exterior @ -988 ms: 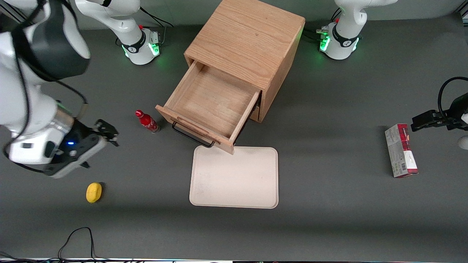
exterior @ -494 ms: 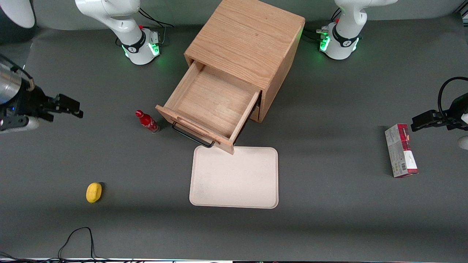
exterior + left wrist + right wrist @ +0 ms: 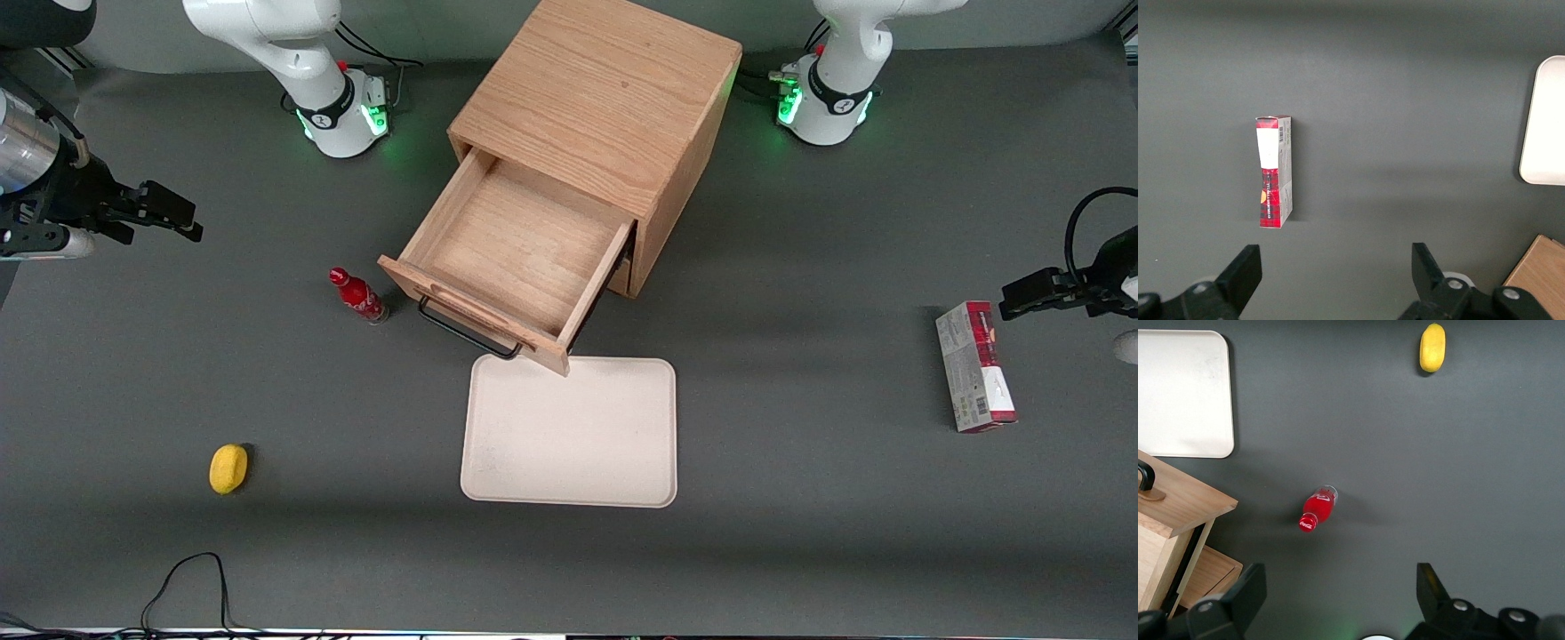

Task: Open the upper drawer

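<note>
Since a moment ago, my end effector (image 3: 169,216) is moving level, farther from the front camera, fingers spread and holding nothing, well apart from the drawer (image 3: 511,253). That drawer is sticking far out of the cabinet (image 3: 605,98), so I'm judging the pull done; next calls only for parking clear.

A red plaid carton (image 3: 1275,171) lies flat on the dark tabletop (image 3: 1405,100), well apart from a cream tray (image 3: 1545,120) and a wooden corner (image 3: 1541,273).

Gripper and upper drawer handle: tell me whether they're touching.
Apart. The front view shows the gripper open at the working arm's end of the table, with bare table and the red bottle between it and the upper drawer handle.
</note>
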Available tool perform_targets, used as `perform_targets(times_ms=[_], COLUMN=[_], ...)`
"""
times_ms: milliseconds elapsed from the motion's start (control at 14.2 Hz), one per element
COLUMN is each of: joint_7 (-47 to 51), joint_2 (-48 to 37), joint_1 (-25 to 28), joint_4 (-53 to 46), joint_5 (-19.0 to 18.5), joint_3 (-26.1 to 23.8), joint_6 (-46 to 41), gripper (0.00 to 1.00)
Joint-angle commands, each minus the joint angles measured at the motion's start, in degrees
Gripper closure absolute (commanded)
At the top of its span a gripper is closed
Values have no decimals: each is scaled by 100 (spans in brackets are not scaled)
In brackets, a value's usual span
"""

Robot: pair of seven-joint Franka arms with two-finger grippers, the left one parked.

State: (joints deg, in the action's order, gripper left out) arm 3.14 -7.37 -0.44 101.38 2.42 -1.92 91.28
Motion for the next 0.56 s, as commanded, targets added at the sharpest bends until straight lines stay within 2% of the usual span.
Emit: perform_targets(times_ms=[0, 282, 494], joint_7=[160, 589, 547], joint_2=[103, 297, 289], joint_1=[-70, -44, -44], joint_4=[-73, -241, -250], joint_5=[-145, -154, -154], joint_3=[-133, -142, -151], joint_6=[100, 100, 100], gripper=[0, 0, 0])
